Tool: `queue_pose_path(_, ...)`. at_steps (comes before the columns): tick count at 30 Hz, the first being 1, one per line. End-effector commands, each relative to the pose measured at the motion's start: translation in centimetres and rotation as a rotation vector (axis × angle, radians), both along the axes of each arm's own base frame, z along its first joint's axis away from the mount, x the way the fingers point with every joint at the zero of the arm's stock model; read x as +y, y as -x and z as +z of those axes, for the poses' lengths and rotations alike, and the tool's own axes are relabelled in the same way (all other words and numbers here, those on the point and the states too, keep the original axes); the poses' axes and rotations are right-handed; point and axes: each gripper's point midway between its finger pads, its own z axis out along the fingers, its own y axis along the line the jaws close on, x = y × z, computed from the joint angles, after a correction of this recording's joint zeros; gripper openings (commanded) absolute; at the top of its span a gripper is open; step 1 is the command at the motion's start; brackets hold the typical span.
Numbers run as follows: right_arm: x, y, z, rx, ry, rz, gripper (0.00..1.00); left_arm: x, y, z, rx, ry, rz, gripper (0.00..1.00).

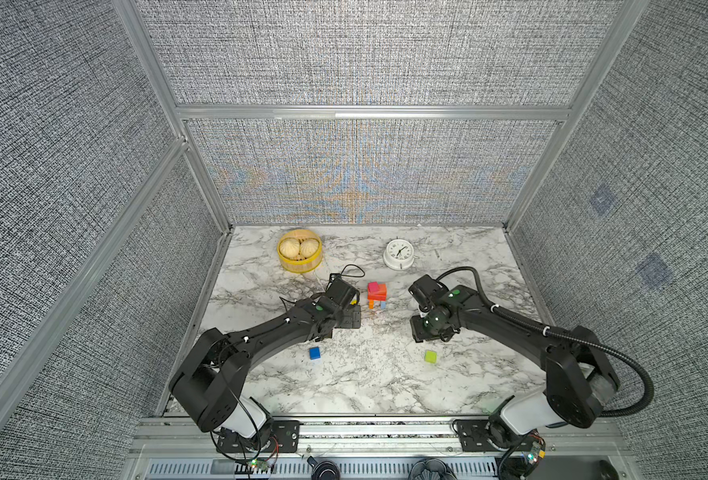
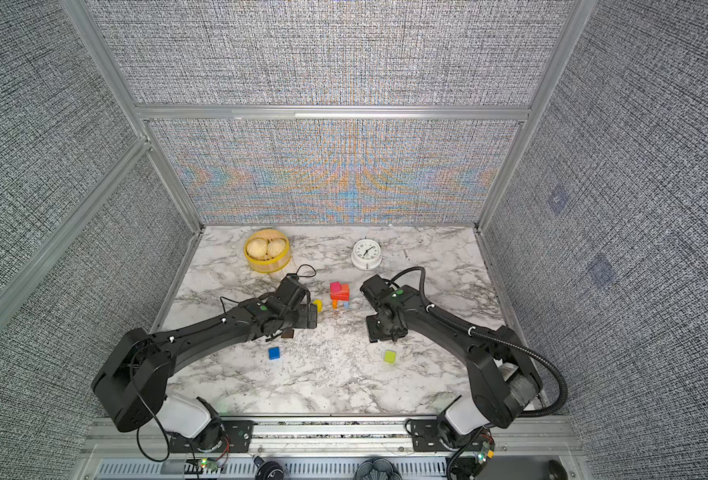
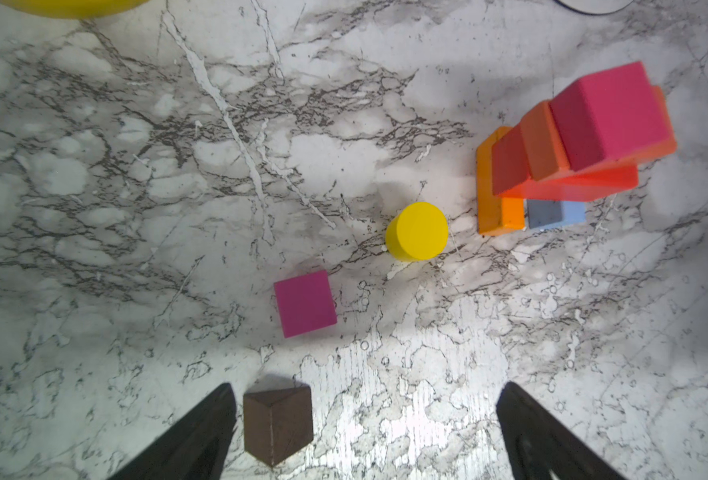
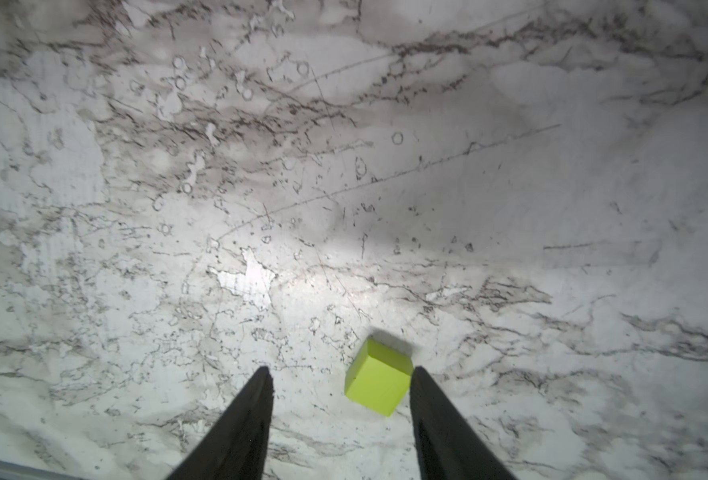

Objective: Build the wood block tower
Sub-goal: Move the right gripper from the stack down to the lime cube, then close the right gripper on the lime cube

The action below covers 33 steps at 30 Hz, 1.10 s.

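Note:
The tower stands mid-table: orange and light-blue legs, a red brick, an orange brick, and a pink cube on top. My left gripper hangs open over the table left of it. A brown house-shaped piece lies beside one finger, untouched. Beyond them lie a second pink cube and a yellow cylinder. My right gripper is open above the table right of the tower, with a green cube lying below, close to one finger. A blue cube sits nearer the front.
A yellow steamer basket with buns stands at the back left. A white alarm clock sits at the back right. Grey fabric walls with metal frames close in three sides of the marble table.

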Motion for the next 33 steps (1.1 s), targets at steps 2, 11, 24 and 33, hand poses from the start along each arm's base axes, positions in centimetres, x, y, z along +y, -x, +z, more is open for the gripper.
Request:
queue_pose_path(2, -1.0, 0.6, -0.7, -0.011, 0.008, -0.054, 0.58, 0.3, -0.1, 0.1, -0.009, -0.024, 0.018, 0.99)
queue_pose_path(11, -2.0, 2.5, -2.8, 0.039, 0.007, -0.086, 0.57, 0.4, 0.0, 0.3, -0.017, -0.031, 0.018, 0.99)
queue_pose_path(24, -2.2, 3.4, -4.3, 0.080, 0.013, -0.094, 0.46, 0.4, -0.2, -0.1, -0.016, -0.040, 0.020, 0.99)
queue_pose_path(33, -1.8, 3.4, -5.0, 0.103, 0.005, -0.088, 0.48, 0.6, -0.1, -0.2, -0.016, -0.047, 0.023, 0.99)
